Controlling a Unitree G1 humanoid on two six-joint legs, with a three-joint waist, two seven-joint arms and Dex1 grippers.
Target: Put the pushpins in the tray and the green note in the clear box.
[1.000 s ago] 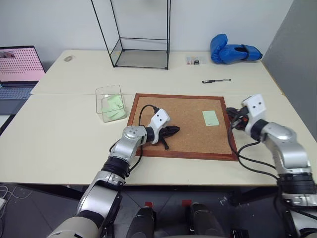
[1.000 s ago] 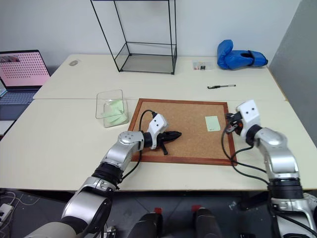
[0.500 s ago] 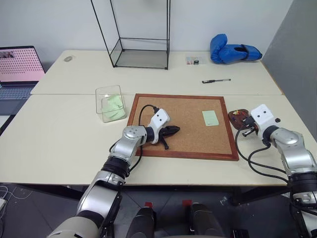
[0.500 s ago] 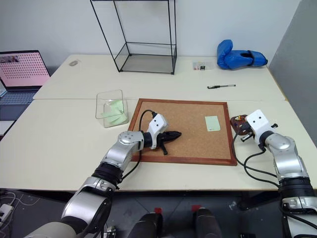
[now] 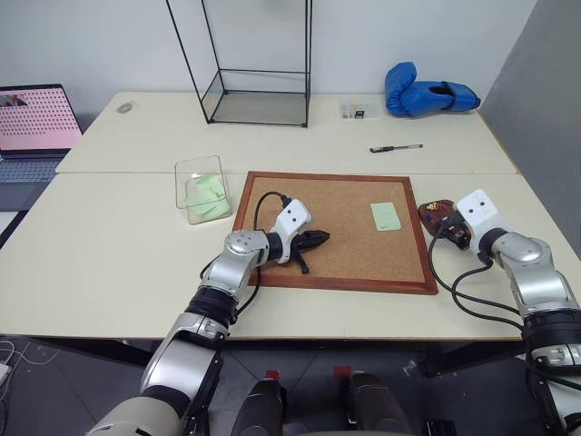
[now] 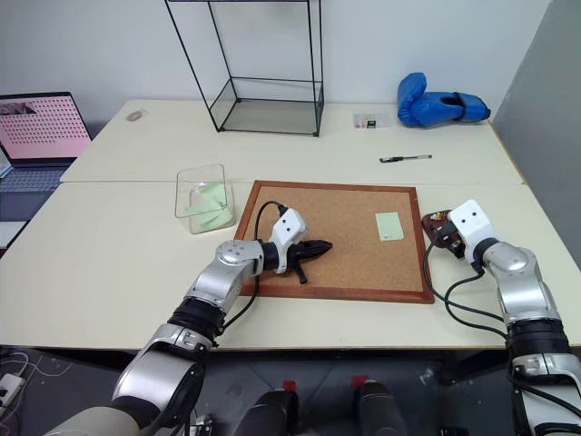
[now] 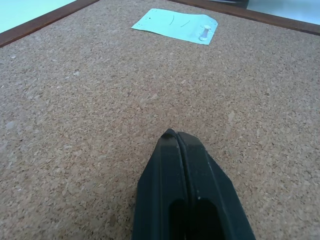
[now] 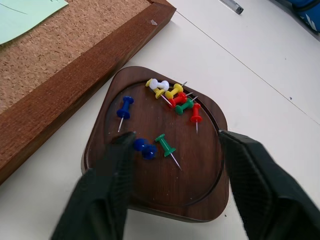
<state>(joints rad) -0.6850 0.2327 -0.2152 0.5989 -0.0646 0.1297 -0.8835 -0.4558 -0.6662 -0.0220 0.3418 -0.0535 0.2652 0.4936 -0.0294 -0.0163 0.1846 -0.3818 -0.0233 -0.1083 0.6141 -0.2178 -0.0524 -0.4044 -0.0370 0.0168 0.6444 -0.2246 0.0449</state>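
Coloured plastic pushpins (image 8: 165,107) lie in the dark brown wooden tray (image 8: 200,175) near the counter's right edge; the right gripper (image 8: 172,150) jaws have just released above it. One pale green paper note (image 5: 385,215) remains pinned on the corkboard (image 5: 345,254), left gripper (image 7: 176,137) clenched, empty.

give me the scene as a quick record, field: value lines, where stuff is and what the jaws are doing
tray: on the table beside the corkboard's right edge
pushpins: loose in the tray, several colours
green note: on the corkboard, held by a white pin
clear box: left of the corkboard, green paper inside
right gripper: jaws open, over the tray
left gripper: jaws shut, empty, over the cork
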